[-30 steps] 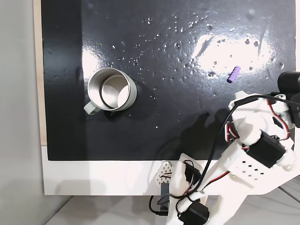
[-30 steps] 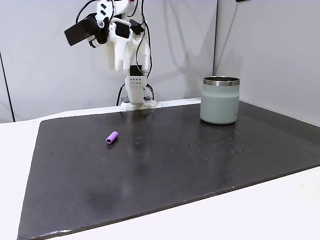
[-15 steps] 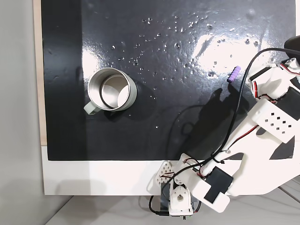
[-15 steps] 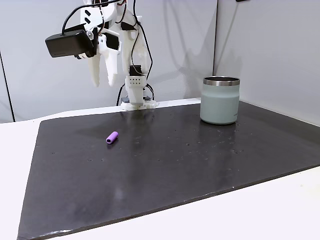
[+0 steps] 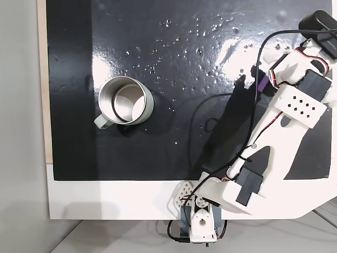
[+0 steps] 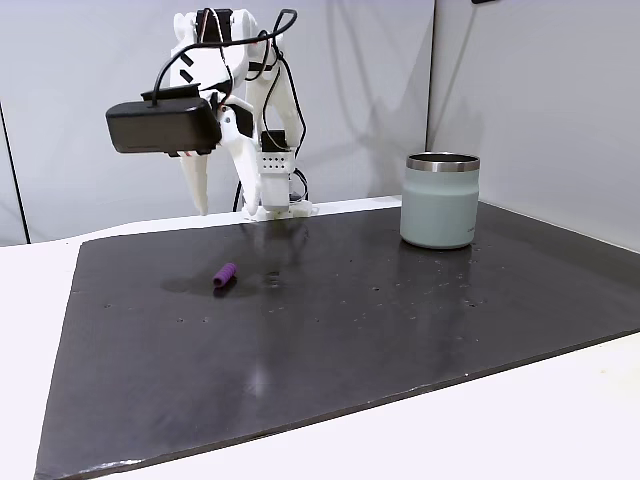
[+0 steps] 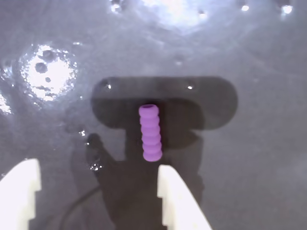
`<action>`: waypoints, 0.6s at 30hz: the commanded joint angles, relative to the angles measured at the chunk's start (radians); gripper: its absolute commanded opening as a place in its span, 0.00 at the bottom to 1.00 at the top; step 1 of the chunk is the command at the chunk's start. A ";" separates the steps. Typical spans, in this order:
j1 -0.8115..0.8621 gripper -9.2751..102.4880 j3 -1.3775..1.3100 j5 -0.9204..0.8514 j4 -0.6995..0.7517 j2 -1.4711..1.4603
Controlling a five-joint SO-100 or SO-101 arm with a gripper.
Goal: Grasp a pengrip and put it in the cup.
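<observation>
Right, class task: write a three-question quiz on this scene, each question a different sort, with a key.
1. True or false: the pengrip is lying on the black mat.
2. The end effector is: A) open above the pengrip, B) shut on the pengrip, C) inside the cup.
3. Fill in: in a fixed view from the side, the cup stands to the ____ of the pengrip.

Key: 1 true; 2 A; 3 right.

Black mat (image 5: 174,132) w/ glare spots, on white table (image 6: 560,420); grey wall behind.
</observation>
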 commanded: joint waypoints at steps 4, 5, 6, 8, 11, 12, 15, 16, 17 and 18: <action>-0.023 0.35 0.143 -0.067 -0.081 0.029; -0.023 0.35 0.176 -0.077 -0.095 0.038; -0.021 0.35 0.210 -0.087 -0.112 0.048; -0.017 0.35 0.267 -0.107 -0.140 0.058; -0.009 0.35 0.319 -0.133 -0.161 0.066; -0.006 0.36 0.330 -0.144 -0.166 0.066; 0.005 0.36 0.356 -0.179 -0.193 0.067; 0.008 0.36 0.362 -0.190 -0.206 0.064; 0.012 0.36 0.362 -0.198 -0.216 0.061; 0.017 0.36 0.362 -0.207 -0.222 0.060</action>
